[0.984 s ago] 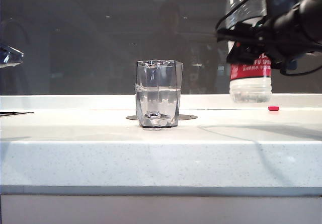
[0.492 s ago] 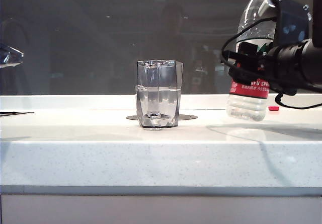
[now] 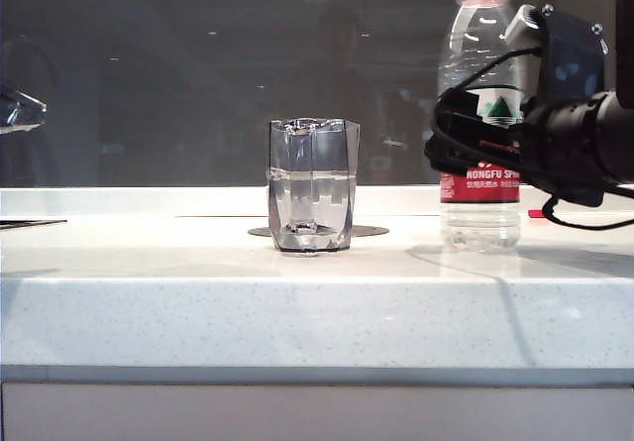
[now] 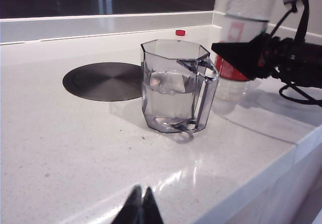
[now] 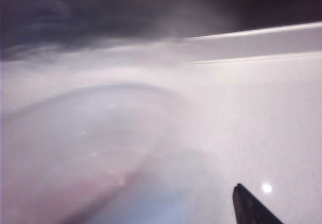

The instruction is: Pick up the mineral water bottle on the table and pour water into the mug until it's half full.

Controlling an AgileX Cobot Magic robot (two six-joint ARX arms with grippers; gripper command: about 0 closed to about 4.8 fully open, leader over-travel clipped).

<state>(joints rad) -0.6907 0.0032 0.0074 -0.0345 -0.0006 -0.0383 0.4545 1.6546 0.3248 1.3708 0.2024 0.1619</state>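
The tall clear plastic mineral water bottle (image 3: 480,124), with its red-and-white label and red neck ring, stands upright on the wide white speckled stone-like table (image 3: 297,312), to the right of the mug; the black right gripper (image 3: 466,139) sits around its labelled middle, reaching in from the right edge of the exterior view; whether its fingers press the plastic or stand just off it cannot be told, since the right wrist view gives only a pale blur of bottle (image 5: 90,153) close to the lens and one dark fingertip (image 5: 249,209); the bottle's ribbed lower part holds a little water. The clear, grey-tinted faceted glass mug (image 3: 312,183) has a thick base and, seen from the left wrist, a handle (image 4: 206,100); it stands just beside a flat dark round disc (image 4: 103,80) set in the tabletop, water reaching roughly half its height. The left gripper (image 4: 141,209) hangs low, near the table's front edge, well apart from the mug, its two dark fingertips pressed together. A small red cap (image 4: 180,32) lies by the back wall.
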